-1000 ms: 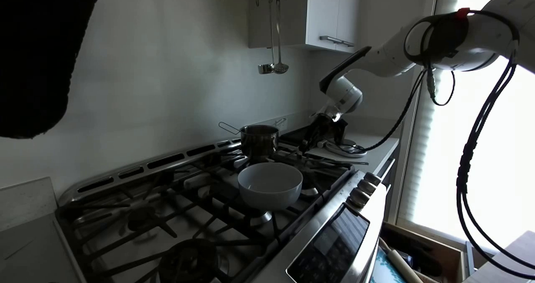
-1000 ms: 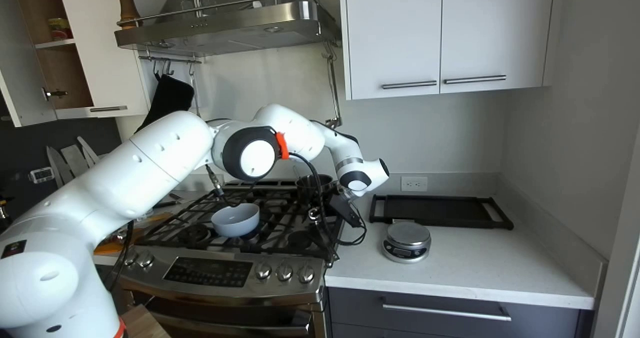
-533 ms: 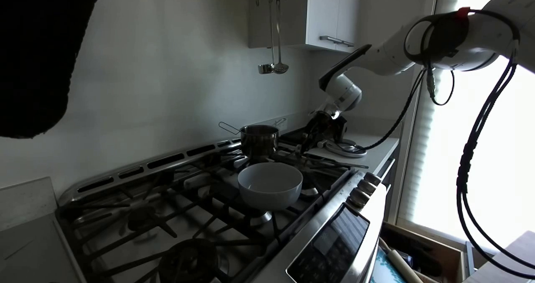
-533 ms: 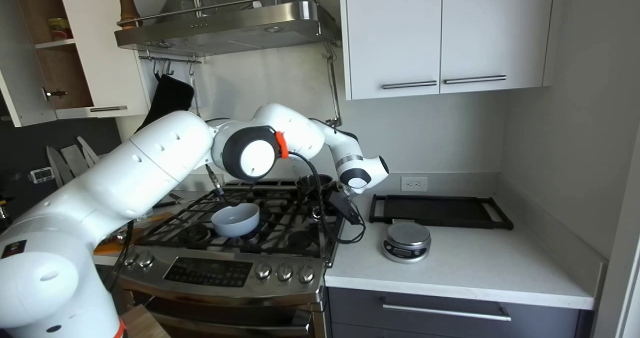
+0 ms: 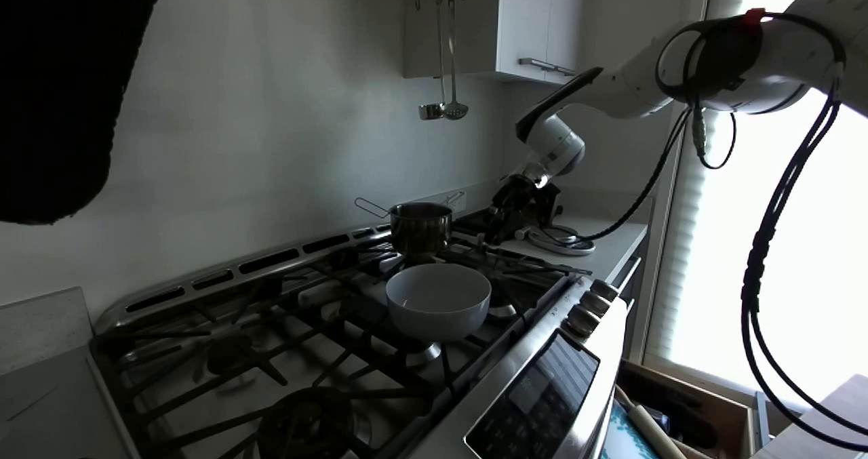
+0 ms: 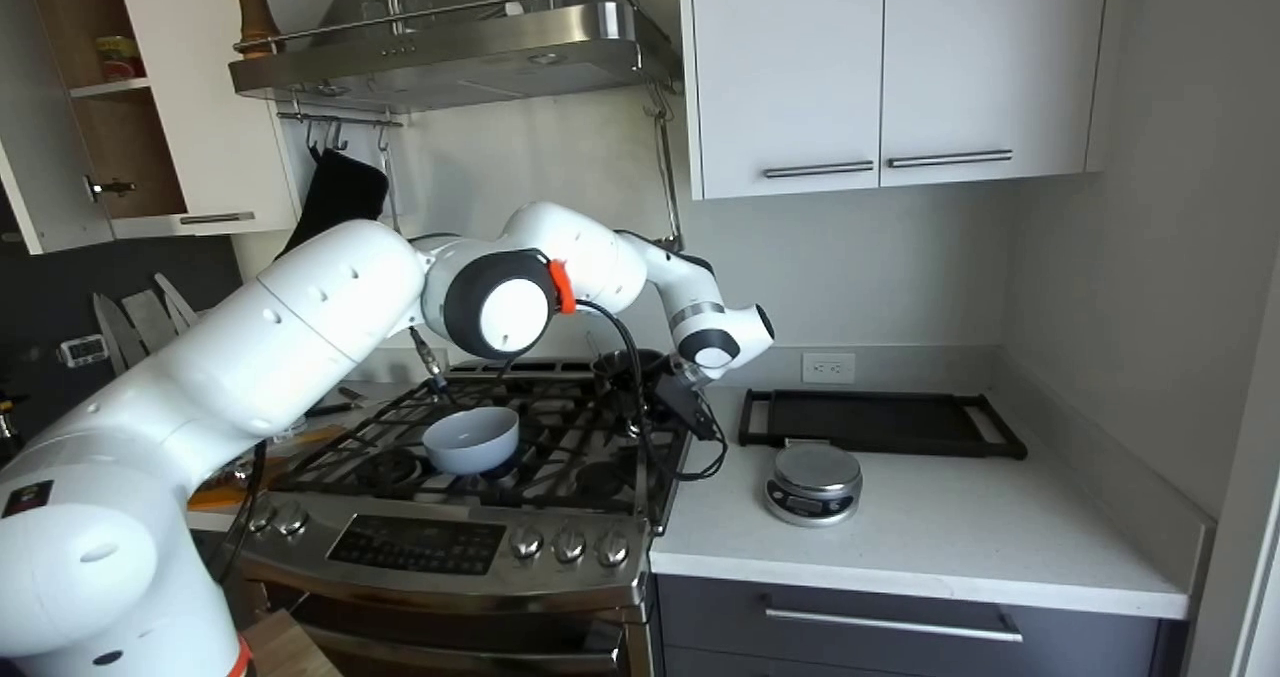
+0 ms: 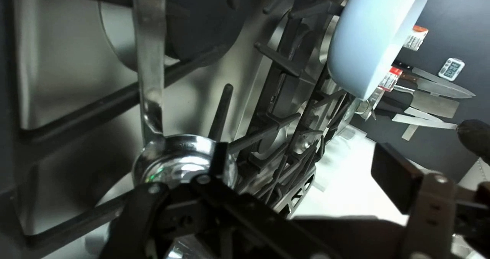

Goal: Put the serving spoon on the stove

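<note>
Long-handled, shiny metal serving spoon (image 7: 151, 79): apparently lying on the black-grated, steel-fronted gas stove (image 6: 545, 579), just below the black two-fingered end effector (image 7: 306, 169), spread wide and gripping nothing. Looks placed; probably needs only a clear retreat upward. Any contact: impossible to tell.

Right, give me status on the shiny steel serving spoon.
Black two-finger gripper open. Serving spoon lying on black-grated steel stove. Possible obstacles there: shiny steel pot, pale round bowl.
</note>
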